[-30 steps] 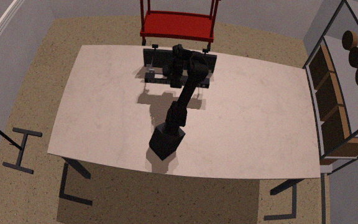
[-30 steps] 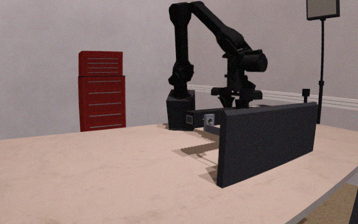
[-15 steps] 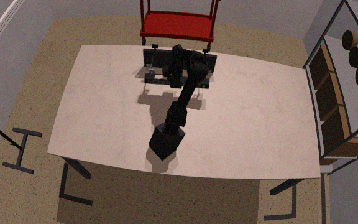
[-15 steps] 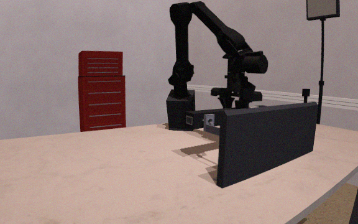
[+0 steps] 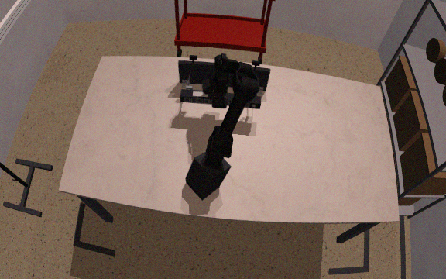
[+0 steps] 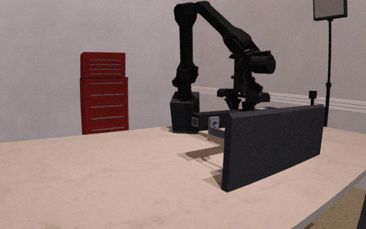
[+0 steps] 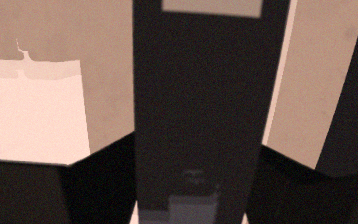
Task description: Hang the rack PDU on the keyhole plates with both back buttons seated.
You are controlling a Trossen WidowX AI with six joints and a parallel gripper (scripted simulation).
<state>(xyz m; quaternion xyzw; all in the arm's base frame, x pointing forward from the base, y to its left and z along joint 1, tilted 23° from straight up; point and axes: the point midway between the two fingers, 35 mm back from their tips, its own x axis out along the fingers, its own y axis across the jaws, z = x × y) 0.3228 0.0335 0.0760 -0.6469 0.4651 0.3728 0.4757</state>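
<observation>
So the red tool chest (image 6: 104, 92) sits behind the bench on the left in the side view, against the wall. Moving right, the arm's black base block (image 6: 183, 112) stands on the bench, roughly mid-bench toward the front edge going by the overhead shot, and the arm reaches from it toward the far edge.

The claw (image 6: 240, 102) points straight down and is clamped on the rack PDU (image 6: 213, 115), a long dark bar held off the bench surface, just in front of the dark backboard (image 6: 272, 143) near the far edge. The wrist view is basically all PDU (image 7: 197, 100), running up the middle of the frame between the two dark fingers, with a pale label at the top.

A small grey plate with a hole (image 6: 213, 122) shows just to the right of the bar's left end. Can't tell whether the buttons on the back are in any slot; that side is hidden.

Further right, a light stand (image 6: 329, 63) stands behind the bench. Overhead, a red cart (image 5: 221, 31) sits past the far edge and a shelf rack (image 5: 409, 58) off the right end.
</observation>
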